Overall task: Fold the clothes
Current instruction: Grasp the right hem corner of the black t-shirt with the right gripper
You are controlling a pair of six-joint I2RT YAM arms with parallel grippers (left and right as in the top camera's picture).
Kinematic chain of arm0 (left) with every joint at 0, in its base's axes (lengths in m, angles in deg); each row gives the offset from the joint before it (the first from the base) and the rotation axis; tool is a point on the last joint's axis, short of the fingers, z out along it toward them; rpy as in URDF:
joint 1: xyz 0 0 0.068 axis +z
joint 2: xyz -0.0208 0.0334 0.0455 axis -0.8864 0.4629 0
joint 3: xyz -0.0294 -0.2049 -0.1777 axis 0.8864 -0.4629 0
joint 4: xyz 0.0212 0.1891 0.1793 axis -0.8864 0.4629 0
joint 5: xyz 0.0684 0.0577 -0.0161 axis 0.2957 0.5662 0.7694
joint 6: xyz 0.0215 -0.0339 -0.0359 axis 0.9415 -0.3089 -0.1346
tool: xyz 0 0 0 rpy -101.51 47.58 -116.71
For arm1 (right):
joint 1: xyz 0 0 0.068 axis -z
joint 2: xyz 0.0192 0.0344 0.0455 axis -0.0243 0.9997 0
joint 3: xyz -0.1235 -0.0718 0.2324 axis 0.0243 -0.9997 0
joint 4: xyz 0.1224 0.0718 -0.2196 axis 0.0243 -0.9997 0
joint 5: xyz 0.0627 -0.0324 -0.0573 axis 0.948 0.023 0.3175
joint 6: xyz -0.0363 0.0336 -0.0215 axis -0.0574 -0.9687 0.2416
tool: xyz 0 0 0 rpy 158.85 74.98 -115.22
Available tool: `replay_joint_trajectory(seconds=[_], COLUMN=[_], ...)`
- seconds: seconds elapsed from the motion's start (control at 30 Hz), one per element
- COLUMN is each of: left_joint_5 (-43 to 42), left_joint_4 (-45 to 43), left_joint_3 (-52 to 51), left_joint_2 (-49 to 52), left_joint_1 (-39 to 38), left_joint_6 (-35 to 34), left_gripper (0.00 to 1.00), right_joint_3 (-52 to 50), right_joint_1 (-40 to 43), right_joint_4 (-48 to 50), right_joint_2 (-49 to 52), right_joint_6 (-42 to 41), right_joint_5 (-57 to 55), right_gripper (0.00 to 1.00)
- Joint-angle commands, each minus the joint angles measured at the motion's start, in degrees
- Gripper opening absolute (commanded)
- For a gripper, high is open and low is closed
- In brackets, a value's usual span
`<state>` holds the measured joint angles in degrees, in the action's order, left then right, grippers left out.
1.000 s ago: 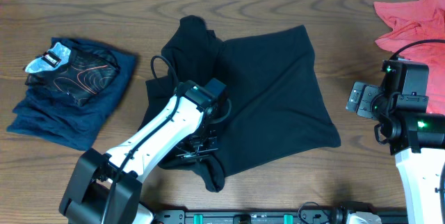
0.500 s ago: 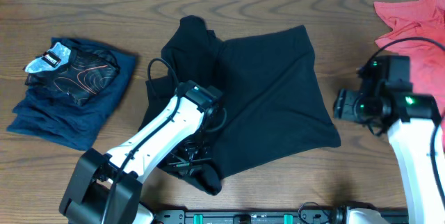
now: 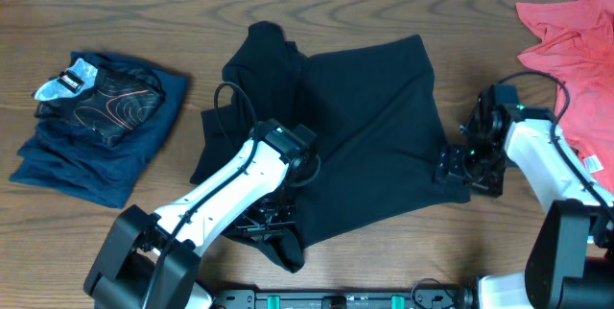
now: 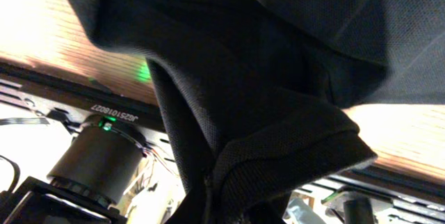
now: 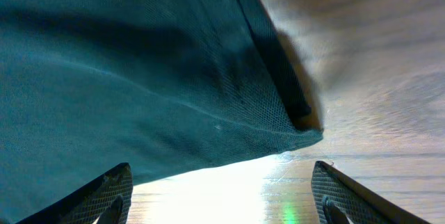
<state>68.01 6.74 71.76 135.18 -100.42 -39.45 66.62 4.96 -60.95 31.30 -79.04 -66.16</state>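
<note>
The black T-shirt lies spread in the middle of the wooden table, its lower left part bunched. My left gripper is at that bunched lower left edge, shut on a fold of the black T-shirt, which fills the left wrist view. My right gripper is open at the shirt's lower right corner. Its two fingertips straddle bare table just below the hem; the fabric looks teal in this view.
A folded navy-blue garment with a black, red-lined garment on top lies at the left. A pink-red garment lies at the far right. A black rail runs along the front edge.
My right arm has swung left and down, from beside the pink garment to the shirt's lower right corner. My left gripper has shifted slightly toward the front with the bunched fabric.
</note>
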Motion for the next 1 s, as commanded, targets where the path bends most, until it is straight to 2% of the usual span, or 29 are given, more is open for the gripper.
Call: replay_joint_trajectory(seconds=[0.0,0.07,0.17,0.23,0.27,0.3,0.33,0.37,0.47,0.57,0.63,0.77,0.83,0.97], left_joint_5=[2.0,2.0,2.2,3.2,4.4,5.5,6.9,8.8,13.6,12.2,7.7,-7.1,-13.4,-20.4], left_joint_4=[0.2,-0.2,-0.6,-1.2,-1.7,-2.2,-2.7,-3.3,-6.7,-11.3,-12.5,-13.5,-13.4,-10.8], left_joint_3=[-0.6,-0.6,-0.6,-0.5,-0.3,-0.1,0.3,0.9,3.0,4.9,6.1,6.8,6.7,6.7], left_joint_2=[-0.2,-0.2,-0.2,-0.2,-0.2,-0.2,-0.2,-0.2,-0.2,-0.2,-0.2,-0.2,-0.2,-0.2], left_joint_1=[0.0,0.0,0.0,0.0,0.2,0.5,1.0,1.8,5.5,10.0,12.4,14.3,13.2,7.9], left_joint_6=[-0.7,-0.7,-0.7,-0.7,-0.7,-0.2,0.2,0.4,2.3,4.7,6.3,9.8,11.2,11.1], left_gripper=[0.11,0.11,0.09,0.08,0.08,0.08,0.07,0.06,0.06,0.06,0.06,0.06,0.06,0.06], right_joint_3=[-3.4,-5.7,-8.2,-8.9,-8.9,-8.8,-8.4,-7.8,-4.8,-0.6,2.2,5.7,5.9,5.9], right_joint_1=[0.4,0.4,0.4,0.4,0.4,0.5,0.7,1.2,3.7,7.8,11.1,16.7,18.5,20.2], right_joint_4=[2.0,4.6,8.5,10.9,11.9,13.0,14.2,15.5,17.1,16.0,14.1,9.8,8.8,7.1], right_joint_2=[0.3,0.3,0.3,0.3,0.3,0.2,0.2,0.2,0.2,0.2,0.2,0.2,0.2,0.2], right_joint_6=[-2.5,-3.7,-5.7,-6.3,-6.3,-6.3,-6.5,-6.5,-8.4,-9.0,-9.0,-8.0,-7.6,-7.2], right_joint_5=[-0.3,-0.3,-0.3,-0.3,-0.3,-0.3,-0.3,-0.3,-2.0,-5.4,-7.4,-8.9,-9.2,-11.1], right_gripper=[0.81,0.79,0.67,0.44,0.26,0.15,0.05,0.01,0.01,0.01,0.01,0.01,0.01,0.01])
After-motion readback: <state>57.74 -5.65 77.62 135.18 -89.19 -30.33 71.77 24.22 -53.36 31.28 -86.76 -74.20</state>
